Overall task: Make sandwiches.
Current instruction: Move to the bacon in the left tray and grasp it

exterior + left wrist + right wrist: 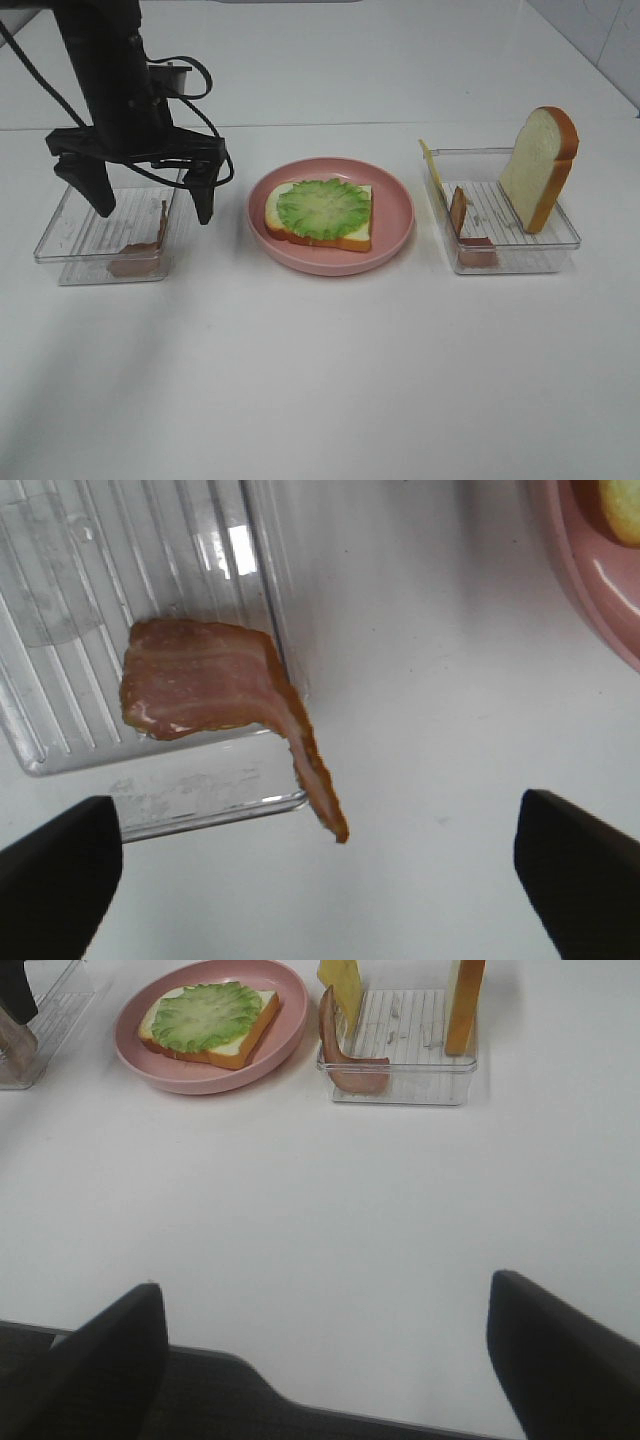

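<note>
Sandwich base (320, 212) on pink plate (396, 205), left tool (155, 214) spread above bacon (136, 262)

You are seeing the plate (398, 215) sitting mid-counter (320, 380), carrying a bread slice (358, 216) with a lettuce leaf (322, 208) lying on it. The left tray (70, 235) is holding a bacon strip (140, 258). The right tray (545, 245) is holding an upright slice (538, 165), a second strip (460, 212) and a cheese square (431, 170).

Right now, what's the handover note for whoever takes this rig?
Left gripper: open, empty, above the bacon strip in the left tray.
Right gripper: open, empty, well short of the right tray.
Done: bread slice with lettuce leaf on the pink plate.
Left to do: add bacon, the cheese square and the upright bread slice; both wait in the right tray beside a second bacon strip.
</note>
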Controlling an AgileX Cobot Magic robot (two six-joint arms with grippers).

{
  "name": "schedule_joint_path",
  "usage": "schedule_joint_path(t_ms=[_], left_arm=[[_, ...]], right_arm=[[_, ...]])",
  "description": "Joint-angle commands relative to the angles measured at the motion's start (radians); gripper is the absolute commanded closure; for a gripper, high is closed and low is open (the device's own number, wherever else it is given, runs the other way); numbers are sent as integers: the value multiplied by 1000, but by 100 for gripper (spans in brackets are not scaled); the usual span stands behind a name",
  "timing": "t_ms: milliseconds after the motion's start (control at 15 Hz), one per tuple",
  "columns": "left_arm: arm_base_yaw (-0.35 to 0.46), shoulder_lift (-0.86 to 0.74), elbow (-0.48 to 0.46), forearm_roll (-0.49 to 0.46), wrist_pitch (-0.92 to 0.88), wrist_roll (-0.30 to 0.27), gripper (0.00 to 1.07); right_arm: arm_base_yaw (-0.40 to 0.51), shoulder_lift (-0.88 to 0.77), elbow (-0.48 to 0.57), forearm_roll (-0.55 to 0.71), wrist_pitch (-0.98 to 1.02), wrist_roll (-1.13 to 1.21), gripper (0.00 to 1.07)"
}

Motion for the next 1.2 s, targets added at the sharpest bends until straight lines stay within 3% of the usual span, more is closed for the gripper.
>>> schedule_joint_path(t_ms=[67,733,800,933,1067,1200], left_arm=[[-9,9,5,-4,-8,-17,6],[-6,55,5,17,0,-10,10],[-6,55,5,17,0,-10,16],[-6,55,5,17,0,-10,47],[-6,55,5,17,0,-10,60],[-6,55,5,17,-2,-23,61]], right_arm=[[-3,-29,4,4,-9,-6,22],[-3,-29,4,4,-9,-6,22],[-3,-29,4,4,-9,-6,22],[-3,-29,4,4,-9,-6,22],[-3,-29,4,4,-9,-6,22],[-3,-29,4,4,-9,-6,22]])
